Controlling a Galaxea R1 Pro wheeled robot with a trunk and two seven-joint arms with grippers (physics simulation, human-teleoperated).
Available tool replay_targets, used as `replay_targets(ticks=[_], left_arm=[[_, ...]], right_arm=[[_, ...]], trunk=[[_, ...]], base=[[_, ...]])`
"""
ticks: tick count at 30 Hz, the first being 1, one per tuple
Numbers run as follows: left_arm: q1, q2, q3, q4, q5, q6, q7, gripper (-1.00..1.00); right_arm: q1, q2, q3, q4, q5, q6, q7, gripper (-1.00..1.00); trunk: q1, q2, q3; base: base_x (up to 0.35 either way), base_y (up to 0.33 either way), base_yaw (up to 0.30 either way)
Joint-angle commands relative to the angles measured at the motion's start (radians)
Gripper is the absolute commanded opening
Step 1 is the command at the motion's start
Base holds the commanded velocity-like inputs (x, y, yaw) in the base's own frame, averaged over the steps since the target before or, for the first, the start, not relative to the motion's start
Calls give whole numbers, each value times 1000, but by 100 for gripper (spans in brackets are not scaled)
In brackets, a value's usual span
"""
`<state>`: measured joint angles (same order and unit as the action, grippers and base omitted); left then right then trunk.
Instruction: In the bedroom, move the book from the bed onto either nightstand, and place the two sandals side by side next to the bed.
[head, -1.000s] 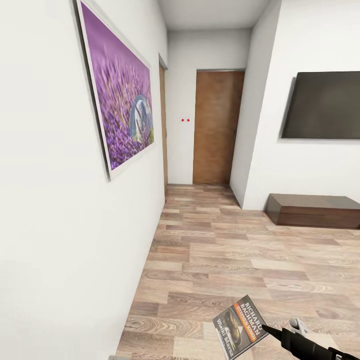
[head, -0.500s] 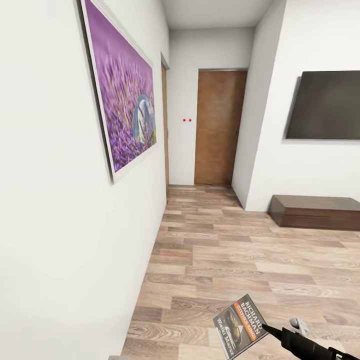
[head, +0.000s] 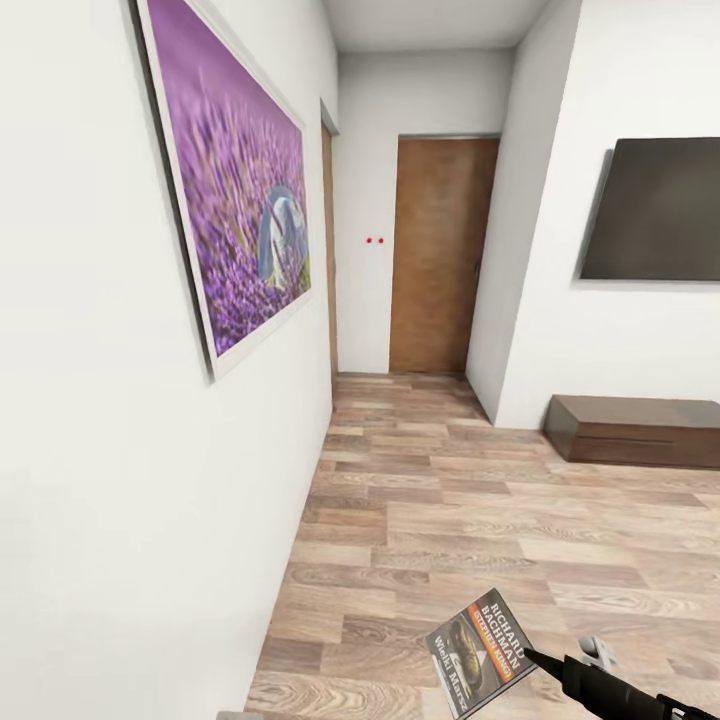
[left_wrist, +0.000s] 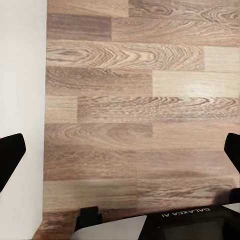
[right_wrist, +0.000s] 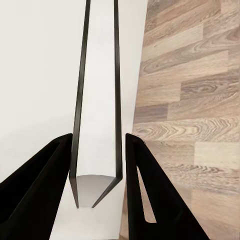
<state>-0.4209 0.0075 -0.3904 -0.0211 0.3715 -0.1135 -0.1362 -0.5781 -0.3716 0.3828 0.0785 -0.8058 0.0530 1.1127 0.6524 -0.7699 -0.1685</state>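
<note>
Purple flower picture (head: 240, 215) on the wall, brown door (head: 436, 255), dark screen (head: 655, 210), low brown cabinet (head: 640, 430).

The right arm (head: 620, 690) is black, with a small grey part on top. Both grippers have flat, black, pointed fingers (right_wrist: 35, 195). The robot's base carries white letters "GALAXEA AI".

A home hallway: wood-plank floor (head: 450, 520), framed lavender picture (head: 235, 210), wall-mounted television (head: 655, 210), brown door (head: 435, 255).
</note>
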Motion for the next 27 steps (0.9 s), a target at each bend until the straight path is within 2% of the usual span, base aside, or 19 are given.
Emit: replay_targets(ticks=[1, 18, 22, 27], left_arm=[[-1, 0, -8, 1, 10, -3, -4, 100], [-1, 0, -9, 1, 10, -3, -5, 100], [-1, 0, -9, 1, 10, -3, -4, 100], [-1, 0, -8, 1, 10, -3, -5, 100]], right_arm=[[-2, 0, 5, 3, -10, 6, 6, -100], [-2, 0, 5, 3, -10, 6, 6, -100], [-2, 0, 5, 3, -10, 6, 7, -100], [-2, 0, 5, 3, -10, 6, 7, -100]], trunk=[[1, -1, -2], [1, -1, -2], [1, -1, -2], [1, -1, -4]], base=[[326, 0, 0], [322, 0, 0], [92, 0, -20], [13, 0, -177]])
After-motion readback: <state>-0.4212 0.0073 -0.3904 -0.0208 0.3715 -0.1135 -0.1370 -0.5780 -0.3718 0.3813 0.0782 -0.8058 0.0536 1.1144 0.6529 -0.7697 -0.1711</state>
